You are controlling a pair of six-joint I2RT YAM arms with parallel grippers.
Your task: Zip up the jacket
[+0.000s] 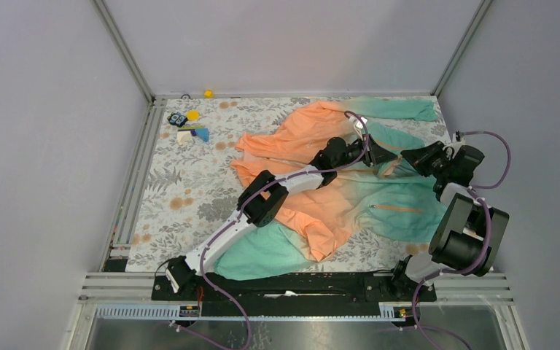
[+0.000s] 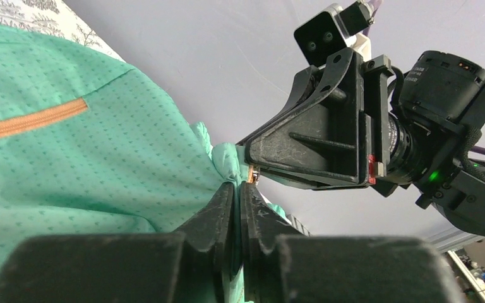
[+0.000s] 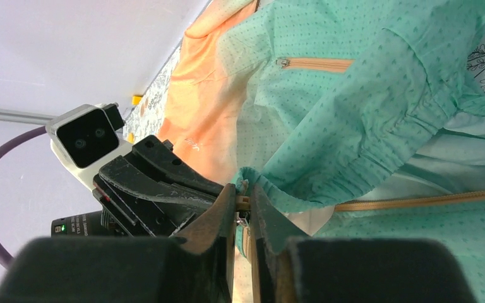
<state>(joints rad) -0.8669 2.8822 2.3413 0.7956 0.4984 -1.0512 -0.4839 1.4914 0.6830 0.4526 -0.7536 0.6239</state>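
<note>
Left hand is pinching jacket hem; right hand is pinching same teal hem at zipper end, hands facing closely.

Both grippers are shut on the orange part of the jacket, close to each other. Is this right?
No. The left gripper and right gripper are shut close together on the mint-teal part of the jacket, not the orange. Both wrist views show teal cloth at the jaws.
</note>
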